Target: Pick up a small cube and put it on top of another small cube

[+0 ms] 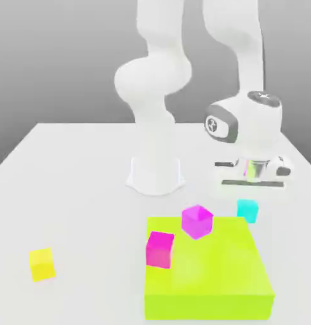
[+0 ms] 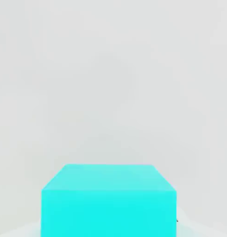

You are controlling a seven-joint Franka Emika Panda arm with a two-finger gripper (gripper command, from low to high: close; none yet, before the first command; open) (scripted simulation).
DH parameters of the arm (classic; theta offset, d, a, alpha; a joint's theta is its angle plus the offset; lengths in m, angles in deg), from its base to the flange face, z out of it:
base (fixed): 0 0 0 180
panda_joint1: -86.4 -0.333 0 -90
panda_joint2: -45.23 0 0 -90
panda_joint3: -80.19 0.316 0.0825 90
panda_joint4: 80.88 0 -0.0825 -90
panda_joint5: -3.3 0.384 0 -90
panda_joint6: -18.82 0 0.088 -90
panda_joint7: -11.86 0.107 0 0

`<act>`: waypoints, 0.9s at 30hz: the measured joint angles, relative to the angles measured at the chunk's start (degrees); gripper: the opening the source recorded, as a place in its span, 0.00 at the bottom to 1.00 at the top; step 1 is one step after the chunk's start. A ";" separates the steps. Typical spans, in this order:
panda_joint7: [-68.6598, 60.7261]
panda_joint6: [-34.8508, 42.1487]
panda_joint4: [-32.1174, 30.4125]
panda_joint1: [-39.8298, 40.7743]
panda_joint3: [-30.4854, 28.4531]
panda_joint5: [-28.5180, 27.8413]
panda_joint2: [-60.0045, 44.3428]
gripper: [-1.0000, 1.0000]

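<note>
A: What do you have on the surface (image 1: 69, 190), and how many of each?

B: You have four small cubes, all plain, matte and sharp-edged: one cyan cube (image 1: 247, 210), two magenta cubes and one yellow cube (image 1: 42, 264). There is also one flat lime-green block (image 1: 209, 279), a broad low slab with a faintly glossy top. The surface itself is smooth and pale grey-white.

A: Where do they sit?

B: One magenta cube (image 1: 197, 221) rests tilted on the slab's far edge. The other magenta cube (image 1: 160, 249) stands at the slab's edge toward the exterior view's left. Your yellow cube lies well apart, far to the exterior view's left. The cyan cube stands on the surface just beside the slab's far corner, toward the exterior view's right.

A: And the gripper?

B: Your gripper (image 1: 254, 180) hangs just above the cyan cube, its fingers apart, with the cube between them. In the hand view the cyan cube (image 2: 108, 201) looms close, its flat top and front face evenly coloured
</note>
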 joint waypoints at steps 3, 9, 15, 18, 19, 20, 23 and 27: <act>2.69 3.36 -0.29 1.08 0.93 -4.28 3.78 0.00; 1.16 7.23 9.59 5.43 -1.07 -8.39 -0.49 0.00; -0.39 11.37 17.92 16.09 -7.93 -6.49 -4.19 0.00; -1.04 13.47 21.91 20.73 -11.26 -5.29 -5.96 0.00; -1.30 14.17 23.21 22.21 -12.47 -4.81 -6.54 0.00; -1.27 14.87 24.26 23.91 -14.05 -4.32 -6.96 0.00; -0.70 16.56 26.27 28.51 -18.63 -3.21 -7.60 0.00; 0.91 18.38 27.61 34.24 -24.79 -2.02 -7.68 0.00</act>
